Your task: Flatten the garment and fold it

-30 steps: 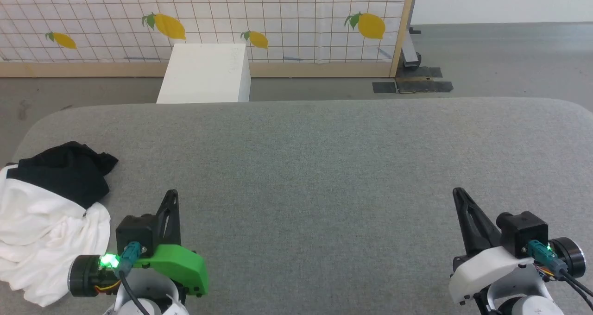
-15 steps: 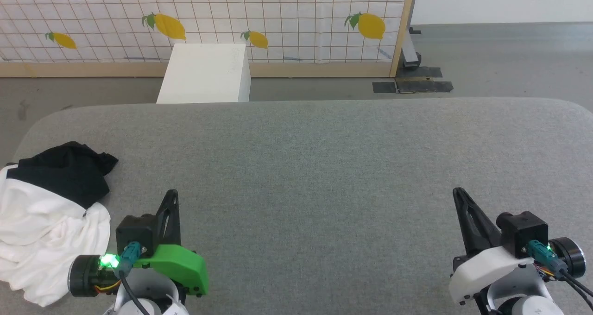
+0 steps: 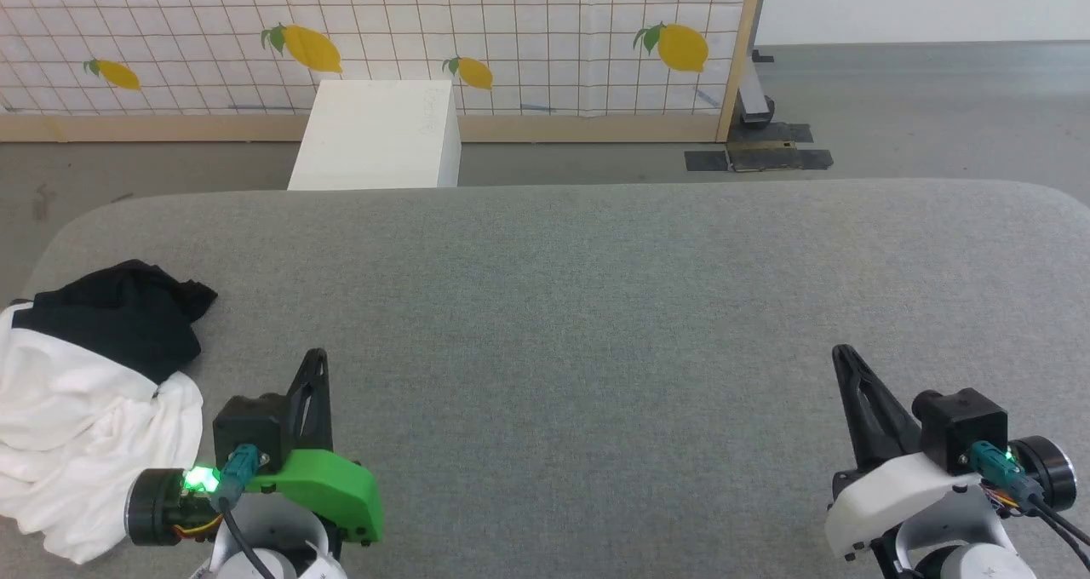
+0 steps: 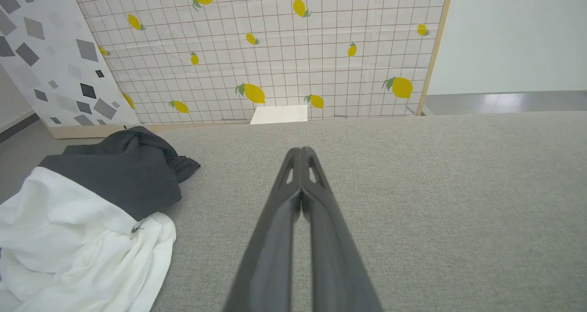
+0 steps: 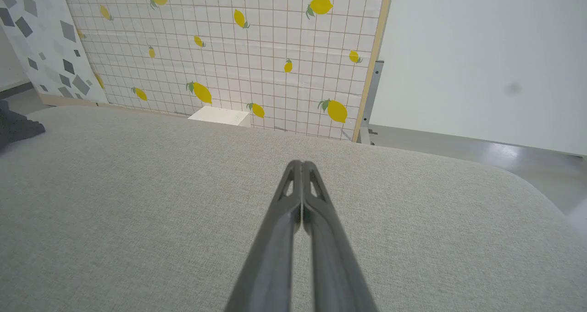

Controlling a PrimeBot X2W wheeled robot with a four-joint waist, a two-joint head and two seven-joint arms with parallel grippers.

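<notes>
The garment (image 3: pixel 81 409) lies crumpled at the left end of the grey table (image 3: pixel 596 306), white body toward me and black sleeve bunched on its far side. In the left wrist view the garment (image 4: pixel 78 229) fills the lower left. My left gripper (image 3: pixel 317 356) hovers just right of it, shut and empty, its fingers pressed together (image 4: pixel 301 152). My right gripper (image 3: pixel 843 353) hovers near the table's right front, also shut with nothing in it (image 5: pixel 301 164). A black corner of the garment (image 5: pixel 18 124) shows at the far left of the right wrist view.
A white box (image 3: pixel 379 136) stands on the floor behind the table, before a lemon-patterned screen (image 3: pixel 383 34) with a wooden frame. Grey floor (image 3: pixel 920 111) opens at the back right. The table's padded grey top stretches wide between both grippers.
</notes>
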